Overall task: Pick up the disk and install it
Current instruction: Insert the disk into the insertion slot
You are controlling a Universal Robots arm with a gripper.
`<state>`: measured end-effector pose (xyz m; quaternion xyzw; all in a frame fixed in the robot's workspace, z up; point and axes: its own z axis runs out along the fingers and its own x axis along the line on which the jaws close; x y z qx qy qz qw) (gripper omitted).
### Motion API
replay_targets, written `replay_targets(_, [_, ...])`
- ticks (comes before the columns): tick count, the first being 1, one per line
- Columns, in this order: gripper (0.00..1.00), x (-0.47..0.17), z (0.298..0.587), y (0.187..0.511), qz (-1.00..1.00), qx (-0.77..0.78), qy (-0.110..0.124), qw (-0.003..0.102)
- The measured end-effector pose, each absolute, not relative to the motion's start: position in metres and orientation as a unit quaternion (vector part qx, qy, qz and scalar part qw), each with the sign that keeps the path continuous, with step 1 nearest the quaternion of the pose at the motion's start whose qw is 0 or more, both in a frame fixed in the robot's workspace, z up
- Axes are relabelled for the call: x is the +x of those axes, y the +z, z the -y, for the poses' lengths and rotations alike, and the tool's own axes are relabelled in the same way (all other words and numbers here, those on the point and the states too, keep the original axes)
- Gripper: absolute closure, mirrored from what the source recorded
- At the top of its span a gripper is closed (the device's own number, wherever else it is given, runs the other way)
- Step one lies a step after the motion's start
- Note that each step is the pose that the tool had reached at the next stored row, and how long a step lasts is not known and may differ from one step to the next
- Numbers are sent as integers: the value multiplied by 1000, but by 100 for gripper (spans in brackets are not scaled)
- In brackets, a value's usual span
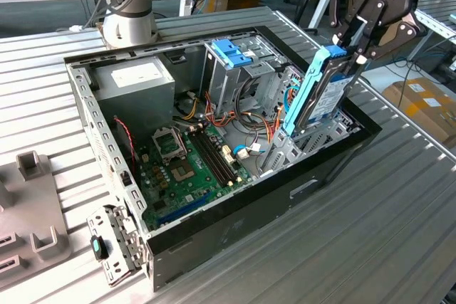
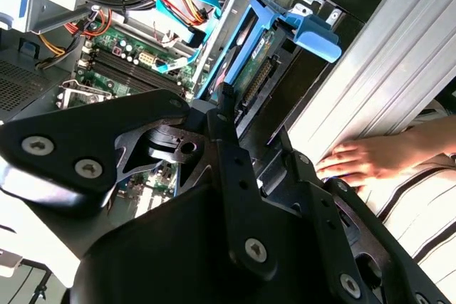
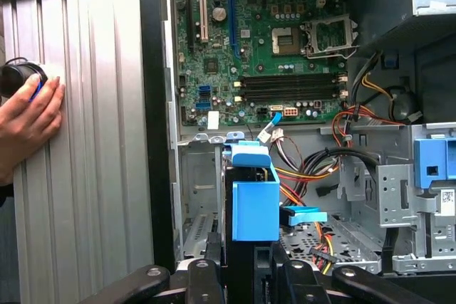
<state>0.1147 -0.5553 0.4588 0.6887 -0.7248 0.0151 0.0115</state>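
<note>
The disk (image 1: 324, 97), a silver-grey drive in a light-blue carrier rail, stands on edge with its lower end inside the bay (image 1: 313, 139) of the open computer case (image 1: 235, 240), at the exterior view's right end. My gripper (image 1: 354, 51) is shut on the disk's upper end, black fingers on either side. In the first wrist view the disk's blue carrier (image 3: 254, 208) rises just beyond my gripper (image 3: 239, 272), over the metal bay. The second wrist view has the disk (image 2: 251, 42) beyond my gripper (image 2: 222, 108).
A tall drive cage with a blue latch (image 1: 231, 51) stands mid-case, beside the motherboard (image 1: 189, 165) and power supply (image 1: 135, 80). A person's hand (image 3: 28, 115) rests on the ribbed table next to the case. Grey fixtures (image 1: 32, 204) lie at the exterior view's left.
</note>
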Motion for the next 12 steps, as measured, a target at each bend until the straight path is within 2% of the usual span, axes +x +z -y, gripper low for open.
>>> replay_targets(12, [65,115,555,459,724,690,14,11])
